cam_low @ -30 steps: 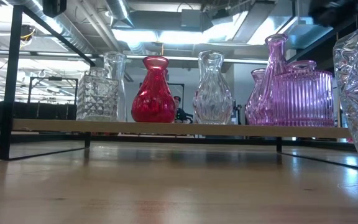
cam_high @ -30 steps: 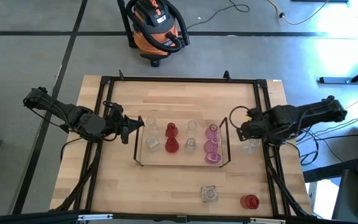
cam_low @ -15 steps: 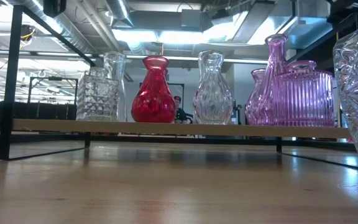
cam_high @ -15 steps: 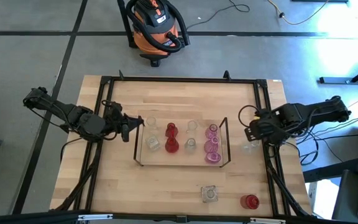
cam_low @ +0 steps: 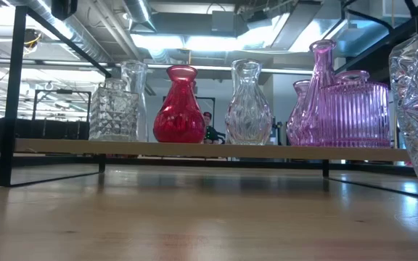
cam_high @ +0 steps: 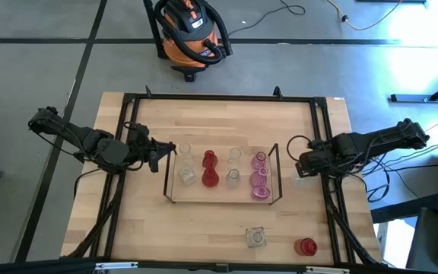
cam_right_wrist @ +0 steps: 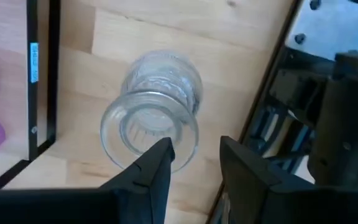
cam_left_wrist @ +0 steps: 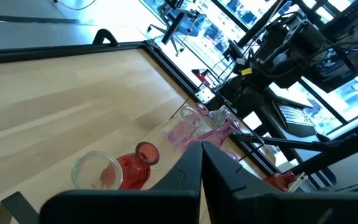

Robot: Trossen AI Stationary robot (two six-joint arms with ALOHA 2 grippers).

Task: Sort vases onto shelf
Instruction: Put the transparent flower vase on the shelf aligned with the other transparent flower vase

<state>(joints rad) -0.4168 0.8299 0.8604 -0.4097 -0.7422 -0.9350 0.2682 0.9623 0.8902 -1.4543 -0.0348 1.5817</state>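
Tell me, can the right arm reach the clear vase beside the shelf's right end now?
Probably yes. The right gripper hangs open just above the clear vase, which stands alone outside the shelf end frame, with nothing between them.

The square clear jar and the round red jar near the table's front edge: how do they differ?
The square clear jar is colourless glass; the round red jar is deep red. The clear jar has a square outline from above, the red one a round one. The clear jar stands closer to the shelf than the red jar, which sits nearer the table's right corner. Both stand upright on bare wood, off the shelf, with no gripper near.
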